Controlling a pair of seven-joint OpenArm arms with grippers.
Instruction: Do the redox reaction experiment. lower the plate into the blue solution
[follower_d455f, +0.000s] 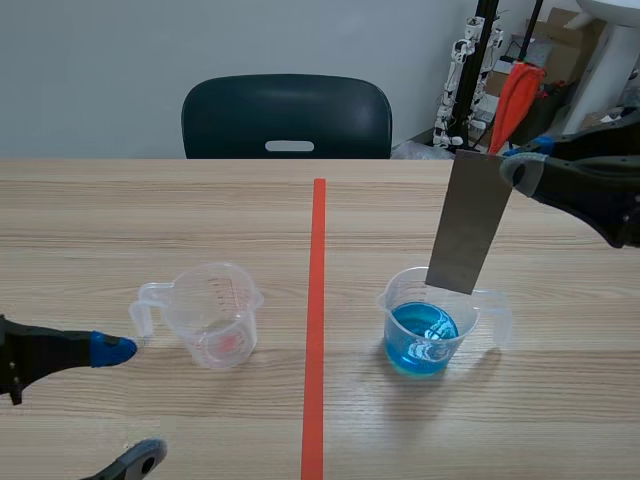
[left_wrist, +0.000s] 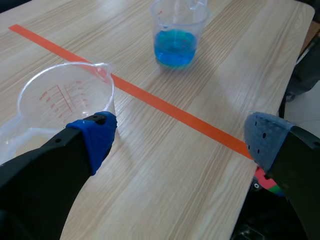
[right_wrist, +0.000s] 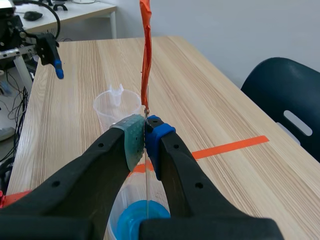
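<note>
A grey metal plate (follower_d455f: 470, 220) hangs upright with my right gripper (follower_d455f: 512, 165) shut on its upper end, where an orange strip (follower_d455f: 515, 100) sticks up. Its lower edge is at the far rim of the clear beaker (follower_d455f: 405, 300) holding blue solution (follower_d455f: 420, 340), above the liquid. In the right wrist view the plate (right_wrist: 146, 190) shows edge-on between the pads (right_wrist: 134, 142), right over the blue solution (right_wrist: 137, 220). My left gripper (follower_d455f: 130, 403) stands open at the near left, beside an empty measuring beaker (follower_d455f: 212, 315). From the left wrist the empty beaker (left_wrist: 60, 95) is against one finger.
An orange tape line (follower_d455f: 317, 320) runs down the table's middle between the two beakers. A dark chair (follower_d455f: 287, 115) stands behind the far edge. Equipment and boxes (follower_d455f: 480, 70) clutter the back right, off the table.
</note>
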